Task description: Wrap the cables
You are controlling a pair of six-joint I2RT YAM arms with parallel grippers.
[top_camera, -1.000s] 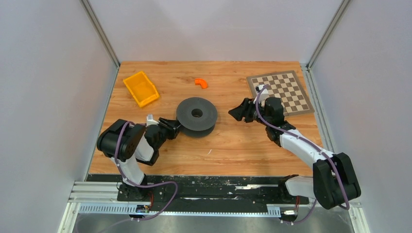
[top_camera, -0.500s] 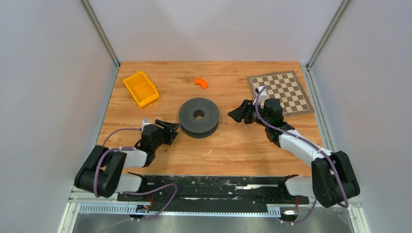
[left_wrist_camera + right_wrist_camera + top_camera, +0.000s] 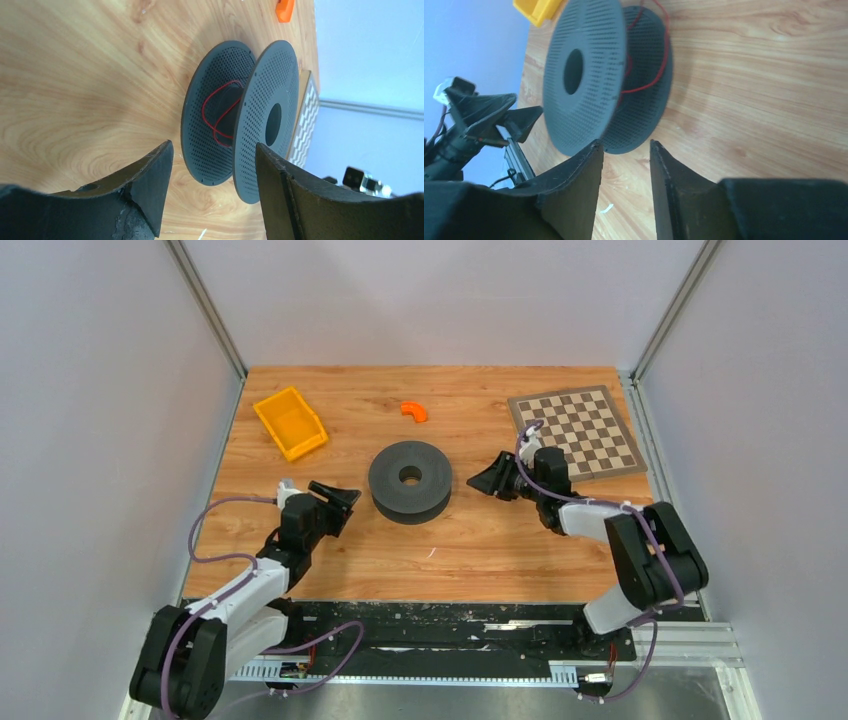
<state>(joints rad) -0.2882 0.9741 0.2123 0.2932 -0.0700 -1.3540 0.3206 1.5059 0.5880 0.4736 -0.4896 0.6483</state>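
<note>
Cables [image 3: 220, 112] are loose red loops round the hub of the spool [image 3: 388, 485], only visible from the 2 wrist cams. Left gripper [image 3: 343, 502] sits left of the spool, jaws spread, nothing in them. Right gripper [image 3: 478, 484] on the other side has a narrower gap, also nothing held. Wooden table [image 3: 480, 550], pale walls [image 3: 100, 440].

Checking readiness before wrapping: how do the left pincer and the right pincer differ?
The left pincer has its jaws wide apart; the right pincer has them closer together. The left pincer sits left of the spool, the right pincer on its right. Both are black, empty and aimed at the spool.
</note>
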